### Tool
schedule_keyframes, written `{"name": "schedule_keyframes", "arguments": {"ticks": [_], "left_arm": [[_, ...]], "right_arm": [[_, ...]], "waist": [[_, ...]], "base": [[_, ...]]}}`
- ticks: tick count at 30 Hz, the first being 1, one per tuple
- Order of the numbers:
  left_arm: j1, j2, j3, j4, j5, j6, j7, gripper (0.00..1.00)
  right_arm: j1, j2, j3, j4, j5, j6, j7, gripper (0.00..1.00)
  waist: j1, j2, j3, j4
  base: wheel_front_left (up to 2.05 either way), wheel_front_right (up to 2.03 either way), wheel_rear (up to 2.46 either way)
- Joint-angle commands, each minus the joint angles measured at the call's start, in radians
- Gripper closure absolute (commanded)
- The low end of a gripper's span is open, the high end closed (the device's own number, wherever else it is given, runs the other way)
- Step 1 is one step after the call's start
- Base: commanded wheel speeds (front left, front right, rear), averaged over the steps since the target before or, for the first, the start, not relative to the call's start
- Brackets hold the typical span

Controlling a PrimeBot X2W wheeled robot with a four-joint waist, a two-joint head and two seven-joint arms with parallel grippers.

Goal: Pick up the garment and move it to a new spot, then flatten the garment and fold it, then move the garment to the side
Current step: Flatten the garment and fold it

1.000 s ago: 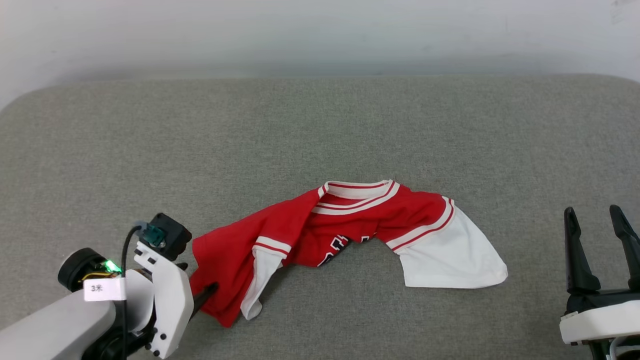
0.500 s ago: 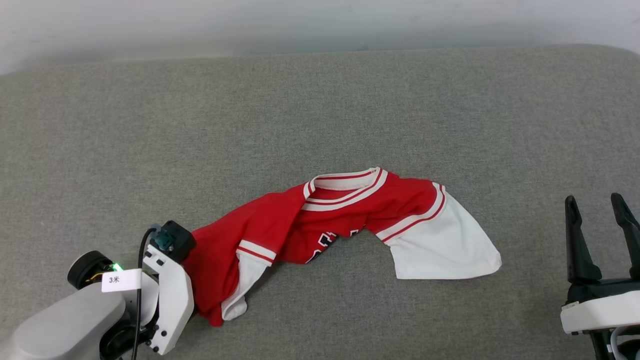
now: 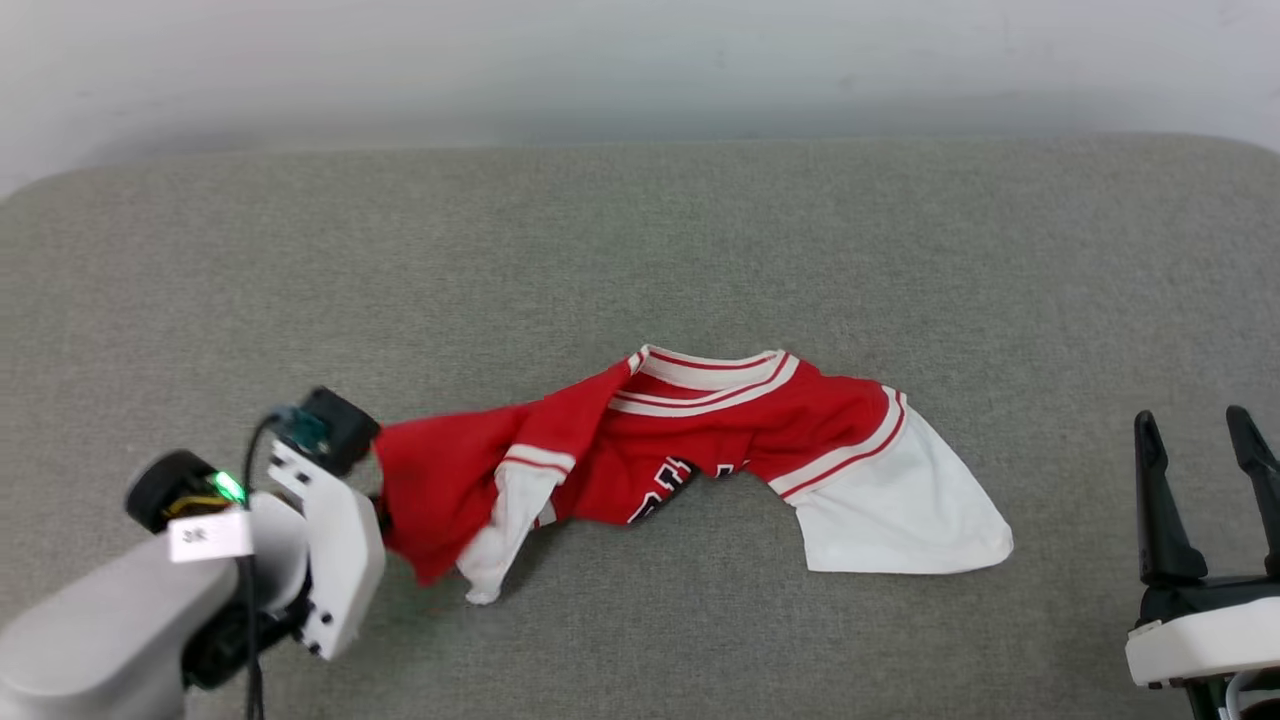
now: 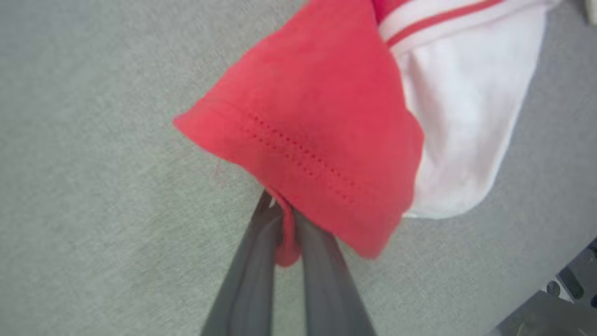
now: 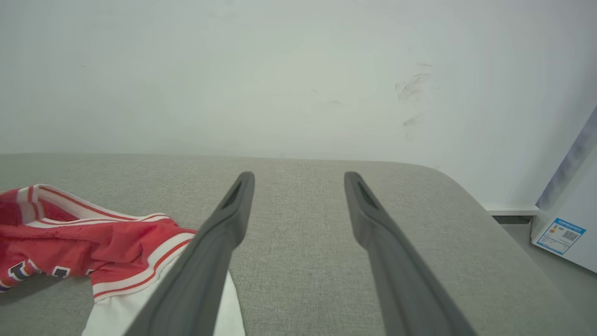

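Note:
The garment (image 3: 700, 445), a red jersey with white sleeves and striped trim, lies crumpled across the middle of the grey cushion (image 3: 640, 250). Its left end is lifted off the surface. My left gripper (image 4: 282, 219) is shut on the garment, pinching the red hem (image 4: 298, 154) between its two fingers. In the head view the left gripper (image 3: 378, 505) sits at the cloth's left edge, fingers hidden by fabric. My right gripper (image 3: 1200, 440) stands open at the lower right, apart from the white sleeve (image 3: 900, 510). The right wrist view shows the garment (image 5: 84, 242) left of the right gripper (image 5: 298, 179).
A pale wall (image 3: 640, 60) runs behind the cushion's far edge. In the right wrist view the cushion's rounded right corner (image 5: 466, 186) drops to the floor, where a white appliance with a blue label (image 5: 559, 233) stands. Bare cushion surrounds the garment on all sides.
My left gripper has shut on the garment's left hem and raised it, bunching the cloth there. The head camera has shifted. The right gripper has stayed open and still.

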Motion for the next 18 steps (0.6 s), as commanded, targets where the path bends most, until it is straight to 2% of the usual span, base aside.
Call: {"name": "schedule_keyframes", "arguments": {"ticks": [1,6,11,15,18], "left_arm": [[-0.019,0.031,0.021,-0.043,0.005,0.021,-0.017,1.0],[-0.045,0.127,0.077,-0.215,0.022,0.088,-0.044,1.0],[-0.069,0.188,0.12,-0.368,0.037,0.143,-0.049,1.0],[-0.096,0.204,0.144,-0.428,0.035,0.159,-0.041,1.0],[-0.127,0.19,0.157,-0.431,0.032,0.15,-0.032,1.0]], "right_arm": [[0.012,0.007,-0.001,-0.005,-0.003,-0.001,0.001,0.0],[0.027,0.016,0.0,-0.012,-0.004,-0.001,0.005,0.0],[0.026,0.019,0.001,-0.017,-0.003,-0.001,0.001,0.0],[0.02,0.021,0.005,-0.02,0.002,-0.001,-0.006,0.0],[0.004,0.02,0.007,-0.024,0.005,-0.001,-0.009,0.0]], "waist": [[-0.0002,0.0,-0.015,0.013],[-0.0002,0.0,-0.035,0.024],[-0.0002,0.0,-0.038,0.023],[-0.0002,0.0,-0.023,0.013],[-0.0002,0.0,0.003,-0.001]], "base": [[0.0,0.0,0.0],[0.0,0.0,0.0],[0.0,0.0,0.0],[0.0,0.0,0.0],[0.0,0.0,0.0]]}}
